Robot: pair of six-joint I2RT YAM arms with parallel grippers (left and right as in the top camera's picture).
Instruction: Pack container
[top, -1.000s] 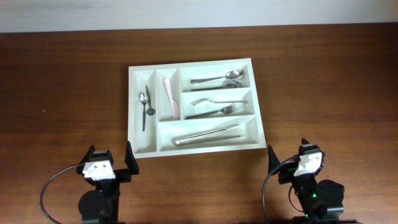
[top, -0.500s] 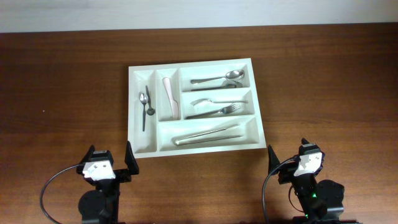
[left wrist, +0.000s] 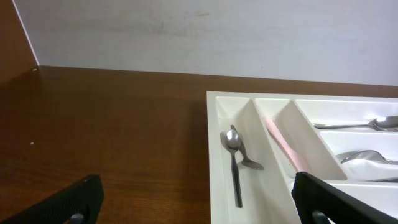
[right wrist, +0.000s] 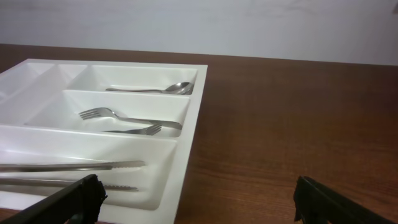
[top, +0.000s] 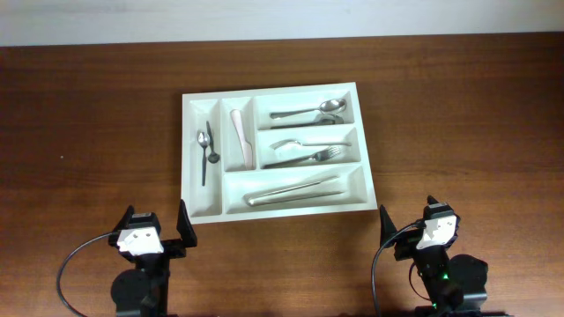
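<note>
The white container (top: 366, 167) lies mid-table with five compartments. Its two narrow upright ones hold small spoons (top: 205, 150) and a pink-handled utensil (top: 241, 136). Its long ones hold spoons, forks (top: 304, 151) and metal knives (top: 295, 189). My left gripper (top: 157, 231) is open and empty near the front edge, left of the tray's near corner. My right gripper (top: 414, 224) is open and empty near the front edge, right of the tray. The left wrist view shows the spoons (left wrist: 235, 152); the right wrist view shows the forks (right wrist: 127, 121) and knives (right wrist: 71, 171).
The brown wooden table (top: 88, 132) runs to a pale wall (top: 282, 18) at the back. Bare wood lies left and right of the tray. Black cables loop beside both arm bases at the front edge.
</note>
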